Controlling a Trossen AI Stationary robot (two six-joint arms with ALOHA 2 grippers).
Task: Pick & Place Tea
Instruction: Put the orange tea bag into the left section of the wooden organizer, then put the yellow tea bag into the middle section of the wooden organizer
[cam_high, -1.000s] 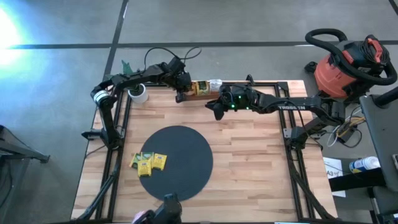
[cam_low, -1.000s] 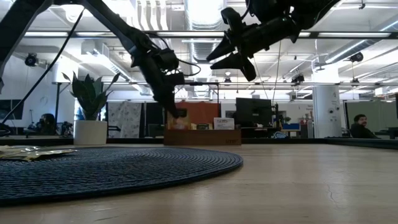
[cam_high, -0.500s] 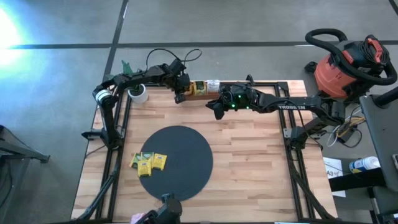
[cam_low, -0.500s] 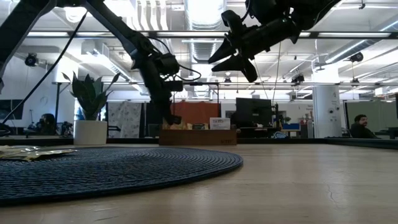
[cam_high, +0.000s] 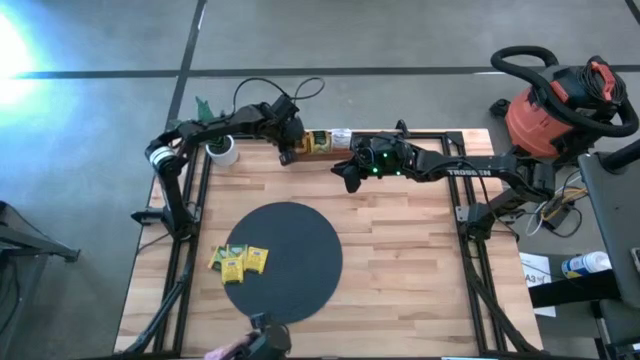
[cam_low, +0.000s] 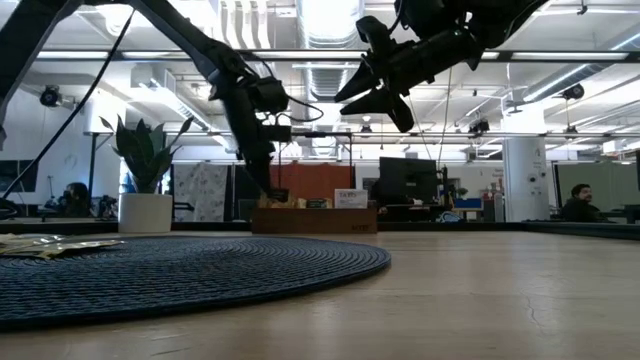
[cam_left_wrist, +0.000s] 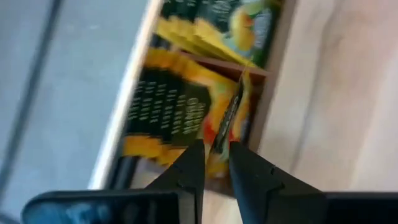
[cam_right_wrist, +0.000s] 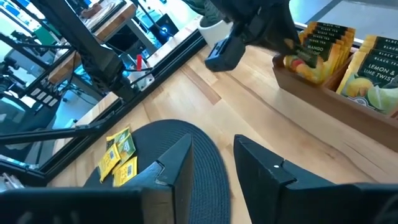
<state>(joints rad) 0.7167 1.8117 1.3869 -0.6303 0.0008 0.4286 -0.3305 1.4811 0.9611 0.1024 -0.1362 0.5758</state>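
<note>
- Left gripper (cam_high: 285, 152) sits at the left end of the brown wooden compartment tray (cam_high: 322, 150) at the table's far edge; its dark fingers (cam_left_wrist: 186, 171) stand slightly parted around the edge of an upright orange-yellow tea packet (cam_left_wrist: 229, 115); whether they pinch it, I cannot tell.
- Tray holds upright rows of yellow, orange and green tea packets (cam_right_wrist: 323, 46).
- Three yellow flat square packets (cam_high: 240, 262) lie on the left edge of the black round woven mat (cam_high: 295, 235).
- Right gripper (cam_high: 350, 178) hovers just right of the tray, fingers spread, empty.
</note>
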